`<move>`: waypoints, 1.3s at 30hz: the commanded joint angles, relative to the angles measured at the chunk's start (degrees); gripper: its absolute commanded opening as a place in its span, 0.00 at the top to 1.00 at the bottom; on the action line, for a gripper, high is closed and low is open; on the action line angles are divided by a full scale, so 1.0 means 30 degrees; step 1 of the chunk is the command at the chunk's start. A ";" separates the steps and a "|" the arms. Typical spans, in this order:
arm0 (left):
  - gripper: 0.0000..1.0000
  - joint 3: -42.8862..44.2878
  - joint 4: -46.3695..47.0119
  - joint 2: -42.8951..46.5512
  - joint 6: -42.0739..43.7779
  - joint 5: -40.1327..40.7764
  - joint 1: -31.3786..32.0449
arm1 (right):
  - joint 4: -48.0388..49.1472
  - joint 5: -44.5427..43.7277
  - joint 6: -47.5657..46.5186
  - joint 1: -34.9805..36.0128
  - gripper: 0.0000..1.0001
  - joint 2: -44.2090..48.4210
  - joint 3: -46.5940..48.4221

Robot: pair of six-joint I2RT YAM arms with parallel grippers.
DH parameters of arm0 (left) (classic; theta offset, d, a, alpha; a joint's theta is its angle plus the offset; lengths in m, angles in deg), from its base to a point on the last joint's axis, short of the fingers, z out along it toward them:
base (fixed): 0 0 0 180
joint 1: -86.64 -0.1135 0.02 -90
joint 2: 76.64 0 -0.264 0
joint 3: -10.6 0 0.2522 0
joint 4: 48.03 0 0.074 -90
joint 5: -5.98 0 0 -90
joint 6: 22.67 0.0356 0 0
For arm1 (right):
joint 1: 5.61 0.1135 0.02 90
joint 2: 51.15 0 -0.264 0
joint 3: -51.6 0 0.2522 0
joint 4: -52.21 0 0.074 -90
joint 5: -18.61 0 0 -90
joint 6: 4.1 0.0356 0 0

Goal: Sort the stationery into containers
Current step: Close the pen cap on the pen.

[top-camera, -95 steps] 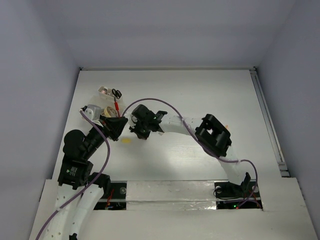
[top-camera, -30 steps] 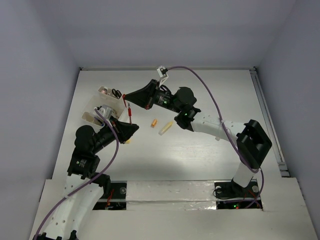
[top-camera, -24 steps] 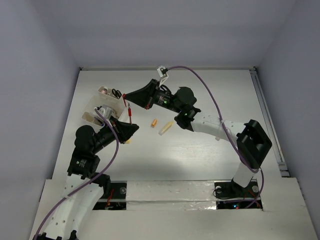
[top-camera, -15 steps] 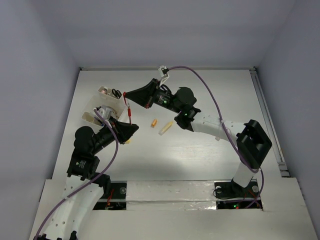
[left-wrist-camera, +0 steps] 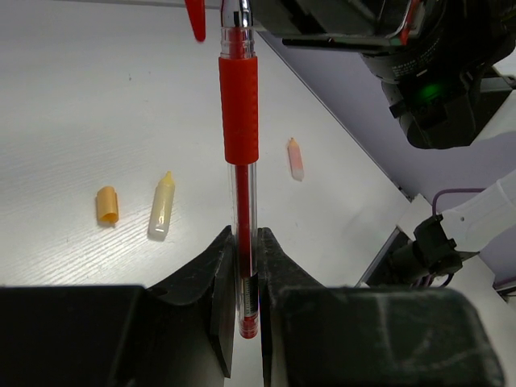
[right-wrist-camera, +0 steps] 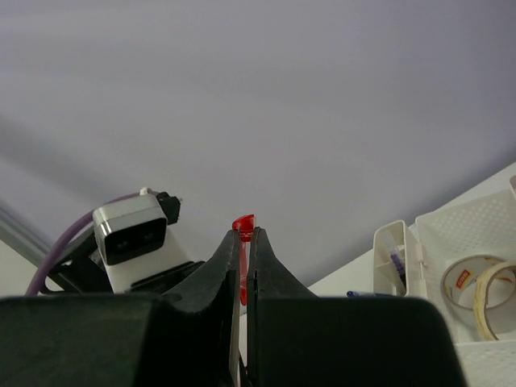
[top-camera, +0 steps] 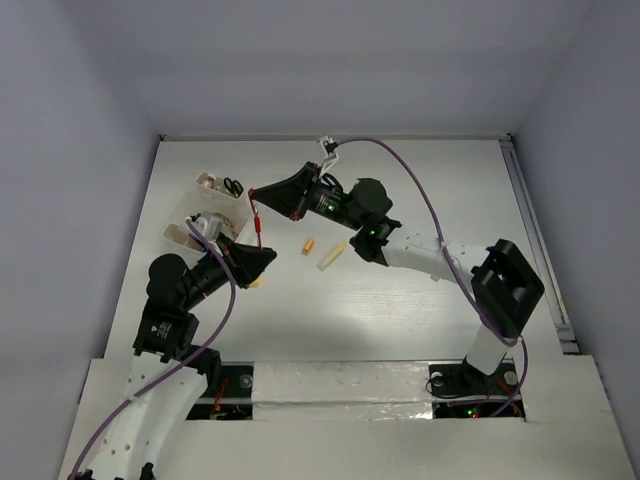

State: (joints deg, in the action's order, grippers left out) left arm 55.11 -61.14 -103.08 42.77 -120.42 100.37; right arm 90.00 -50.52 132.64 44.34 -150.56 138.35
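Now the red pen [left-wrist-camera: 239, 121] hangs above the worktop's [top-camera: 400, 320] far-left quarter, held at one end. The left claw [left-wrist-camera: 244, 239] is pressed onto its lower barrel, and the right claw [right-wrist-camera: 244, 239] pinches its separate cap. Just beyond stands the compartment box [top-camera: 190, 210], with tape rolls [right-wrist-camera: 472, 278] inside. An orange cap [left-wrist-camera: 106, 204], a pale-yellow tube [left-wrist-camera: 161, 216] and a pink piece [left-wrist-camera: 296, 158] lie loose toward the middle.

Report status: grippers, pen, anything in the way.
Left gripper shut on red pen, barrel end. Right gripper shut on its separate cap. Loose bits on table, clear of pen.
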 commanded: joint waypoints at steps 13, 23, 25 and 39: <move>1.00 -0.0052 0.0957 -0.0094 -0.0193 -0.0053 -0.0126 | 0.1626 -0.0683 -0.0785 0.0458 1.00 0.1147 -0.0191; 1.00 -0.0023 0.0927 -0.0094 -0.0135 -0.0053 -0.0126 | 0.2094 -0.1036 -0.0903 0.0458 1.00 0.1762 -0.0453; 1.00 -0.0023 0.0927 -0.0153 -0.0135 -0.0112 -0.0126 | 0.2036 -0.1036 -0.0874 0.0458 1.00 0.1704 -0.0424; 1.00 -0.0023 0.0898 -0.0095 -0.0135 -0.0024 -0.0126 | 0.2445 -0.0626 -0.0492 0.0458 1.00 0.1381 -0.0307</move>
State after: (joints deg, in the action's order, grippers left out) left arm 55.11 -60.71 -103.15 42.58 -120.88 100.40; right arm 91.70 -53.12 130.78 45.13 -148.18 136.15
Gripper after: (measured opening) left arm 0.079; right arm 0.058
